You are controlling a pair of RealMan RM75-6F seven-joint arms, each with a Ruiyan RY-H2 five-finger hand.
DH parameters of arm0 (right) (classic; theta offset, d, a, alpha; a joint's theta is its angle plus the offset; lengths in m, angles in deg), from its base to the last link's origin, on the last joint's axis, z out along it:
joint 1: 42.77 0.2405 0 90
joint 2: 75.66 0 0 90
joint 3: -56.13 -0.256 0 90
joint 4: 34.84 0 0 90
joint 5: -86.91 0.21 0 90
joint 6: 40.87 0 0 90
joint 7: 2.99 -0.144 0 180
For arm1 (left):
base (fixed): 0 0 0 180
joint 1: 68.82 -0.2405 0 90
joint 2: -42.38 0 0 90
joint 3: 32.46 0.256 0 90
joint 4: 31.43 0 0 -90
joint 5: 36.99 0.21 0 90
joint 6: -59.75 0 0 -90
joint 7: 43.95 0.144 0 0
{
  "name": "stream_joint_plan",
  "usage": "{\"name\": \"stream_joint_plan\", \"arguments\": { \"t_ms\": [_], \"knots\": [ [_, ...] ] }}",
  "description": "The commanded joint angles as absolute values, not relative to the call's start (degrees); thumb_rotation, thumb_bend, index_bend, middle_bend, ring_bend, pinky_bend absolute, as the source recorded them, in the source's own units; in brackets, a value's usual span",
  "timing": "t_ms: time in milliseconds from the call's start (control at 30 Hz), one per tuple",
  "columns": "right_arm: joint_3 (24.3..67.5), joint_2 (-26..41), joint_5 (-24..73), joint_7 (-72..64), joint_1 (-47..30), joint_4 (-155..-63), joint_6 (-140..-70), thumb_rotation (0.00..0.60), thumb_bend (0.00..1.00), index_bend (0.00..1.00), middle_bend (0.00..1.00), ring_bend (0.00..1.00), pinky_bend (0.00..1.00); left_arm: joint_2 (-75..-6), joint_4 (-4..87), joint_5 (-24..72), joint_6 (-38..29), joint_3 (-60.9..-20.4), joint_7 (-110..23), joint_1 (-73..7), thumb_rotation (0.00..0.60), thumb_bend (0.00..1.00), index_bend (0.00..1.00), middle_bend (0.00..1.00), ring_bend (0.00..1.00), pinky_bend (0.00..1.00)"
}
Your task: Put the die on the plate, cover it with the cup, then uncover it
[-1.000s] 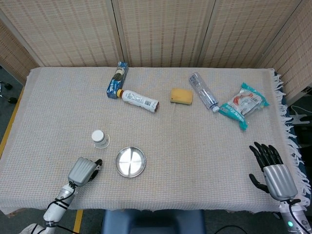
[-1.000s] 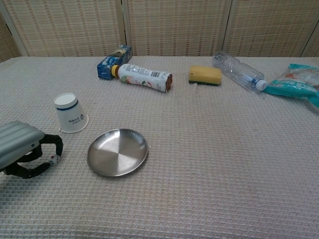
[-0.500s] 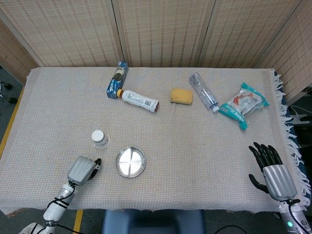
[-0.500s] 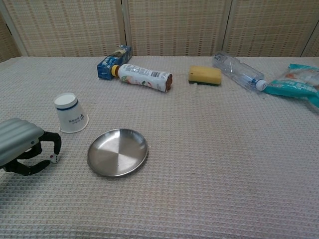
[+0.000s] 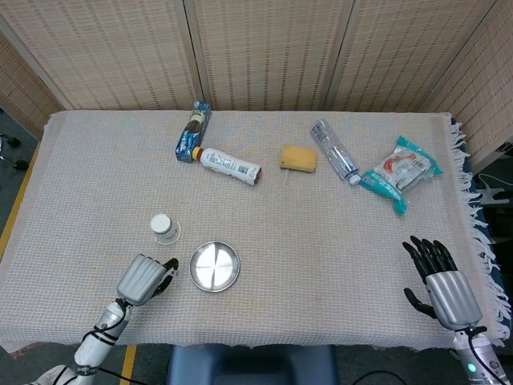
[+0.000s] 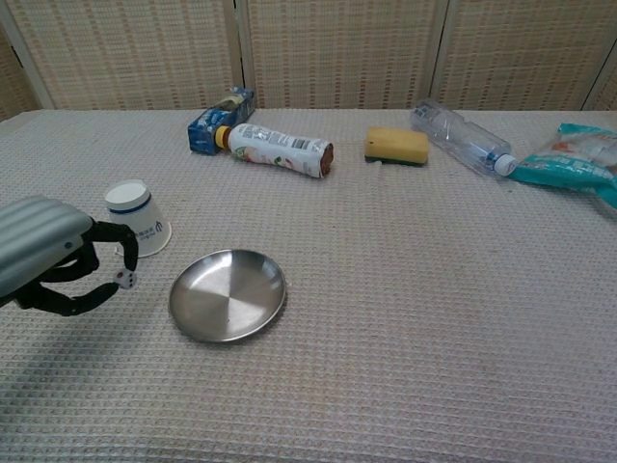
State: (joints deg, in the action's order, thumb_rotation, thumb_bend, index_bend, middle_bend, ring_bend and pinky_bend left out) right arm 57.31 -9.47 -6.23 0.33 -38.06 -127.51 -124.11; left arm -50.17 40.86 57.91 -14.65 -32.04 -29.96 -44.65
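Observation:
My left hand (image 6: 58, 258) hovers at the near left, just left of the steel plate (image 6: 228, 295), and pinches a small white die (image 6: 124, 280) in its fingertips. From the head view the same left hand (image 5: 144, 279) sits beside the plate (image 5: 215, 266), with the die hidden under the fingers. A white paper cup (image 6: 136, 219) stands upside down just behind the hand, also the cup (image 5: 164, 228) in the head view. My right hand (image 5: 443, 277) hovers at the near right edge, fingers spread, holding nothing.
Along the back lie a blue carton (image 5: 193, 132), a white bottle on its side (image 5: 231, 166), a yellow sponge (image 5: 298, 158), a clear plastic bottle (image 5: 334, 150) and a teal snack bag (image 5: 399, 172). The tablecloth's fringed edge (image 5: 473, 216) runs down the right.
My left hand has lifted with the die and moved right, closer to the plate. The right hand has shifted slightly to the left.

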Motion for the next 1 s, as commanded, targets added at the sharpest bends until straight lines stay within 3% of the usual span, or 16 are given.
{"name": "stream_joint_plan", "arguments": {
  "t_ms": [33, 367, 600, 867, 900, 1000],
  "knots": [
    [57.13, -9.52, -5.84, 0.15, -37.97, -127.43, -123.99, 0.6, 0.22, 0.0, 0.0, 0.0, 0.0, -51.38, 43.89, 56.55, -8.77, -34.1, -28.01, -40.31, 0.6, 0.4, 0.51, 1.0, 1.0, 1.0],
    [56.93, -9.8, -4.89, -0.62, -37.76, -127.06, -123.35, 0.6, 0.22, 0.0, 0.0, 0.0, 0.0, -55.08, 41.02, 51.58, -0.81, -36.94, -25.46, -35.52, 0.6, 0.4, 0.48, 1.0, 1.0, 1.0],
    [56.82, -9.47, -4.17, -0.25, -37.29, -126.79, -122.22, 0.6, 0.22, 0.0, 0.0, 0.0, 0.0, -55.78, 39.47, 51.93, -1.0, -36.34, -26.97, -34.63, 0.6, 0.4, 0.12, 1.0, 1.0, 1.0],
    [56.89, -9.53, -4.27, -0.25, -37.4, -126.94, -122.56, 0.6, 0.22, 0.0, 0.0, 0.0, 0.0, -52.28, 42.04, 52.88, -6.79, -36.47, -30.63, -36.32, 0.6, 0.39, 0.02, 0.99, 1.0, 1.0],
    [56.89, -9.61, -4.32, -0.35, -37.46, -127.0, -122.73, 0.6, 0.22, 0.0, 0.0, 0.0, 0.0, -51.17, 42.42, 52.38, -7.55, -36.76, -30.9, -36.86, 0.6, 0.39, 0.01, 0.95, 1.0, 1.0],
    [56.97, -9.96, -4.23, -0.5, -37.65, -127.26, -122.92, 0.6, 0.22, 0.0, 0.0, 0.0, 0.0, -47.27, 43.3, 49.88, -9.75, -37.99, -31.1, -38.88, 0.6, 0.38, 0.0, 0.69, 1.0, 1.0]
  ]
}}
